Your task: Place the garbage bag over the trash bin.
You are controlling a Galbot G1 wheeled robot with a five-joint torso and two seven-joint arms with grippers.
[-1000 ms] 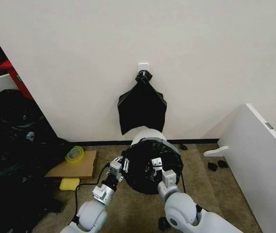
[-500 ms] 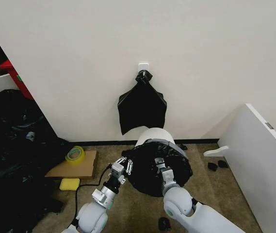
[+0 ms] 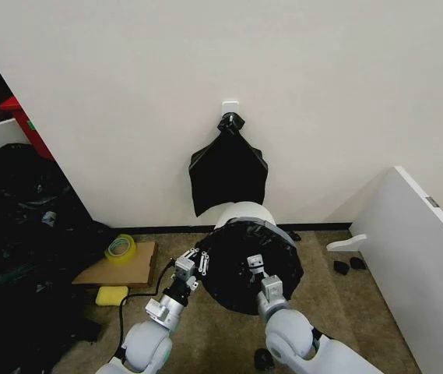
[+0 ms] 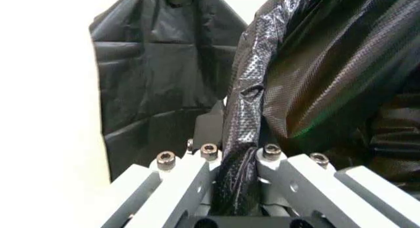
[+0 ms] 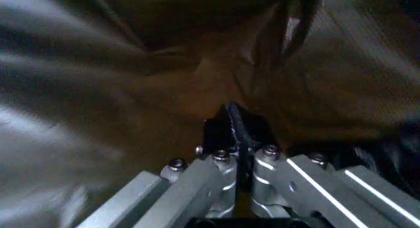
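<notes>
Garbage bag — thin black plastic, crinkled, faintly dimpled film — stretched round over mouth of trash bin, smooth off-white, standing just beyond both grippers. Left gripper clenched on bag's edge fold. Right gripper pinched bag film — near bag's middle.

The trash bin stands on the floor against the wall, with the garbage bag stretched before it. A second bag hangs from a wall hook directly above and behind the bin. The left gripper pinches the bag's left edge; the right gripper grips it near the middle. To the left, a tape roll lies on a cardboard sheet, a sponge just before it. A board leans at the right.
</notes>
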